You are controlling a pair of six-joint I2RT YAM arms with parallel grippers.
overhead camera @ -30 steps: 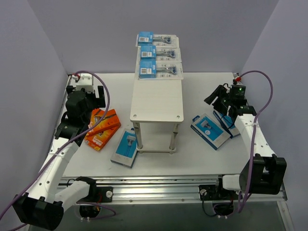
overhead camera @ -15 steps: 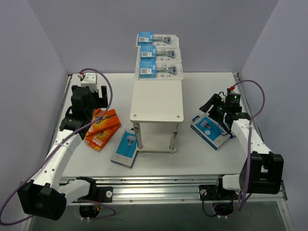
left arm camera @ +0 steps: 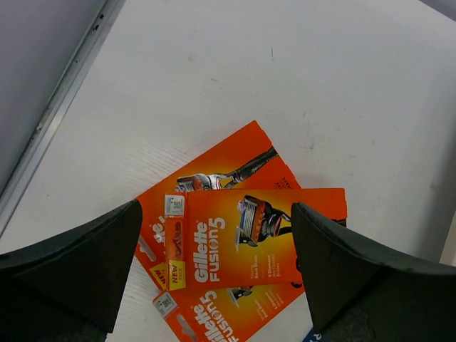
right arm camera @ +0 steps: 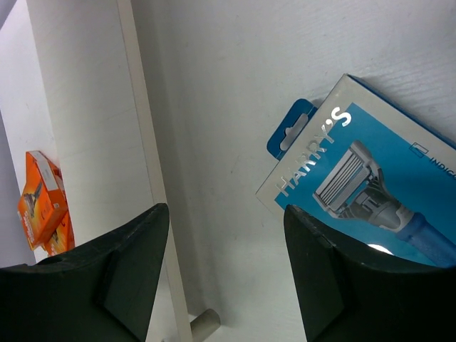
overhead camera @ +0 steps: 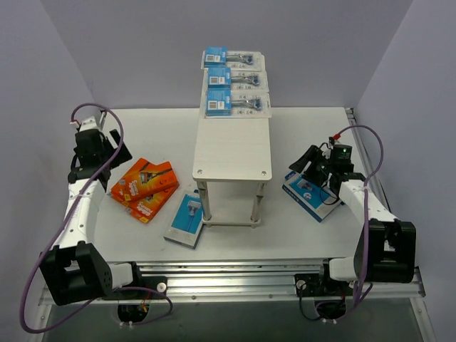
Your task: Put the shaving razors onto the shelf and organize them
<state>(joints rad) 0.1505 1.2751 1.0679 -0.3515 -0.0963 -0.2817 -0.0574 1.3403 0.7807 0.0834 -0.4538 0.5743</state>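
Packs of shaving razors are spread around the shelf point(overhead camera: 231, 153): three clear blister packs point(overhead camera: 236, 80) are lined up on its far end, orange boxes point(overhead camera: 144, 189) are stacked to its left, a lone blue box point(overhead camera: 185, 219) is laid by its front left leg, and a Harry's box point(overhead camera: 311, 194) is laid to its right. The left gripper point(left arm camera: 215, 210), spread wide and empty, is aimed at the orange stack from the side away from the shelf; the top orange box point(left arm camera: 256, 235) is laid lengthwise across the jaw gap, so a wrist turn is judged necessary. The right gripper point(right arm camera: 224, 212), parted and empty, is held just shelf-side of the Harry's box, which is set diagonally
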